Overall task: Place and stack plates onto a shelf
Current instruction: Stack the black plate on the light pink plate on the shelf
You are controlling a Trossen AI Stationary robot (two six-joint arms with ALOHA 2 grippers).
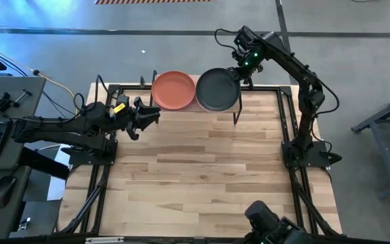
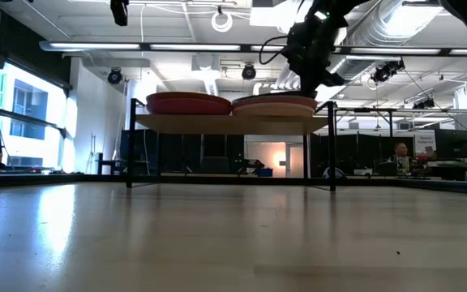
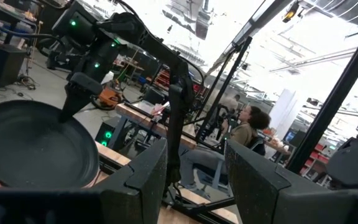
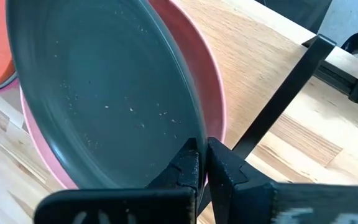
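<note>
At the top centre of the high view the shelf (image 1: 249, 102) stands on the far edge of the table (image 1: 202, 176), its light wooden top almost fully covered by two stacks of plates side by side. The left stack shows an orange plate (image 1: 173, 89) on top, round and matte with a shallow raised rim. The right stack is topped by the black plate (image 1: 217, 89), the same shape, its dark surface dusted with fine pale specks in the right wrist view. Under it sits a light pink plate (image 4: 213, 93), whose rim peeks out along the black plate's edge. In the low view, at upper centre, the two stacks rest touching each other on the wooden top, carried by thin black legs; a reddish plate (image 2: 186, 103) shows in the left stack.

The right gripper (image 1: 238, 73) is at the upper right of the black plate, its fingers (image 4: 224, 169) pressed fully together against the plate's rim; whether any rim is pinched between them I cannot tell.

The left gripper (image 1: 153, 114) hovers over the table at centre left of the high view, just below the orange plate, its jaws partly open with nothing between them.
</note>
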